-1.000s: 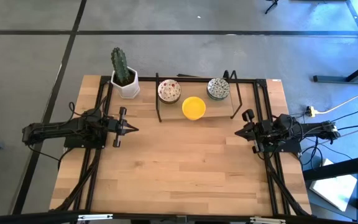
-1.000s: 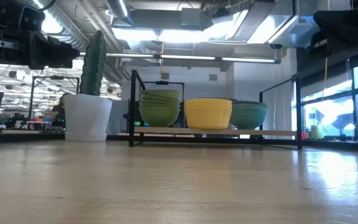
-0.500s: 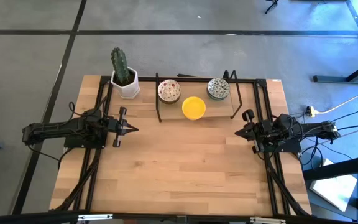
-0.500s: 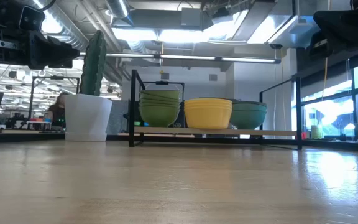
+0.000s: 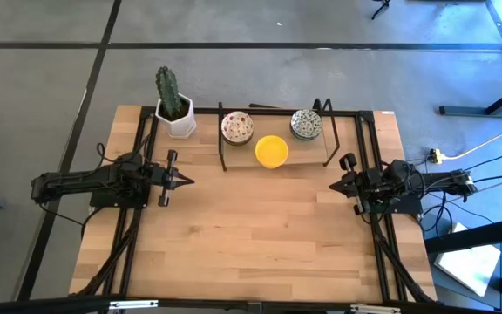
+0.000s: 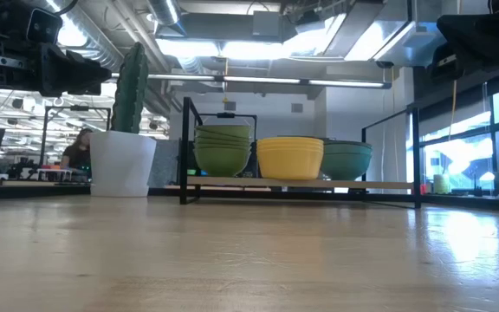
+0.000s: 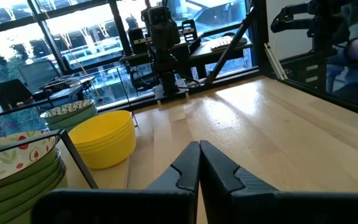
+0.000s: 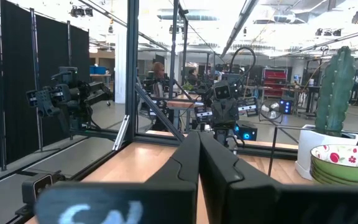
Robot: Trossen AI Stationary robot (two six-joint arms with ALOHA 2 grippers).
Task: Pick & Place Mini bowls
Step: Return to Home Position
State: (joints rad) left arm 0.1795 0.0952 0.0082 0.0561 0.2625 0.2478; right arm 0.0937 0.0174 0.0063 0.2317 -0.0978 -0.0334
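Stillness over last second: both arms parked, nothing moved. Left gripper (image 5: 186, 181) at table's left side, right gripper (image 5: 332, 186) at right side, each pinched closed, empty. Red-speckled bowls (image 5: 237, 128), yellow bowls (image 5: 272, 151), green-patterned bowls (image 5: 306, 124) stacked on shelf (image 5: 308, 153). Job looks finished.

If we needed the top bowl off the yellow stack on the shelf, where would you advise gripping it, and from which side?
I'd pinch the rim of the top plain yellow round bowl from above, one finger inside: it sits upright, nested, so only its rim stands free.
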